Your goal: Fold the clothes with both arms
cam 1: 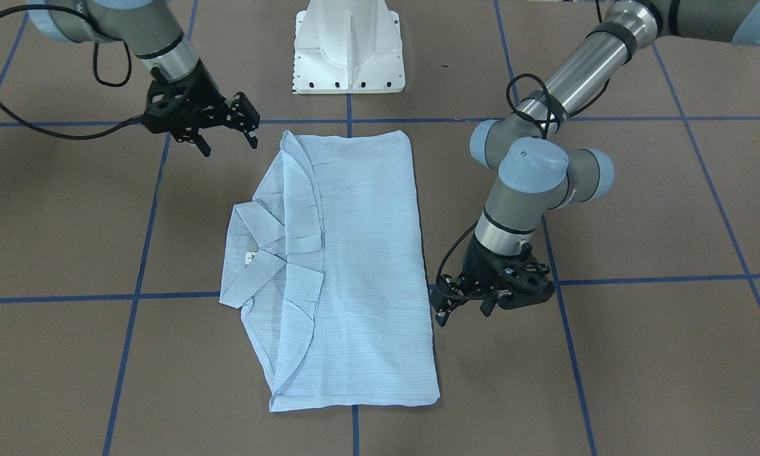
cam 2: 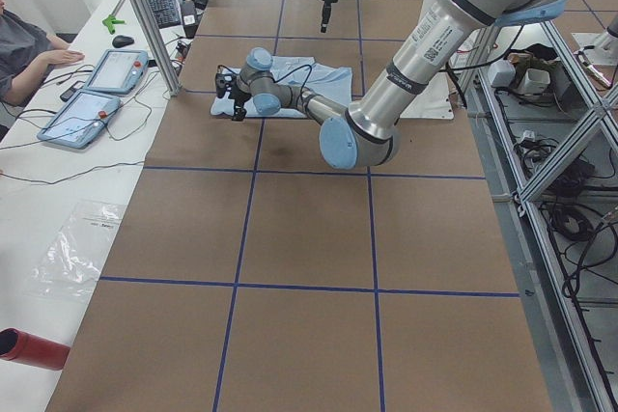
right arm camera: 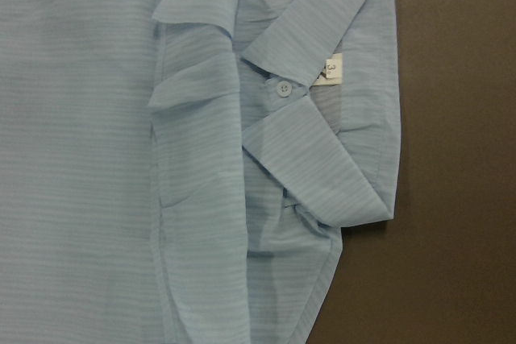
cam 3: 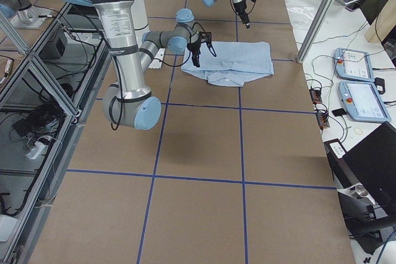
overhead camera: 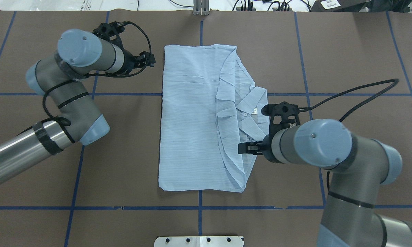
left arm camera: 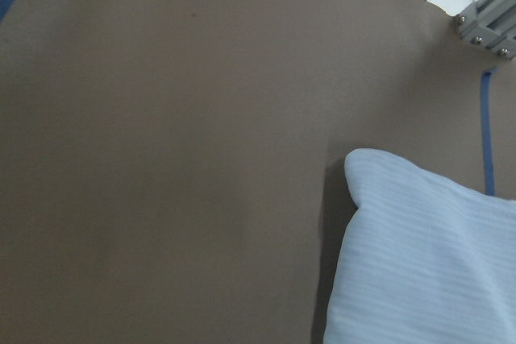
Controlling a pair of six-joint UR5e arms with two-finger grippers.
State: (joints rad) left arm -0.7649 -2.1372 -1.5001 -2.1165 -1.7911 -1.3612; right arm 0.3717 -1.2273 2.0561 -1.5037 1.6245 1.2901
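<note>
Shirt (cam 1: 354, 253) lay folded between the left gripper (cam 1: 463, 315) and right gripper (cam 1: 229, 148), both spread apart, empty, near its edges.

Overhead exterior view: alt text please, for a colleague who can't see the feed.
A light-blue shirt lies folded into a flat rectangle mid-table, its collar on the right side. The left hand is open beside the shirt's far left corner, and the right hand is open at its right edge near the collar. Neither holds cloth.
</note>
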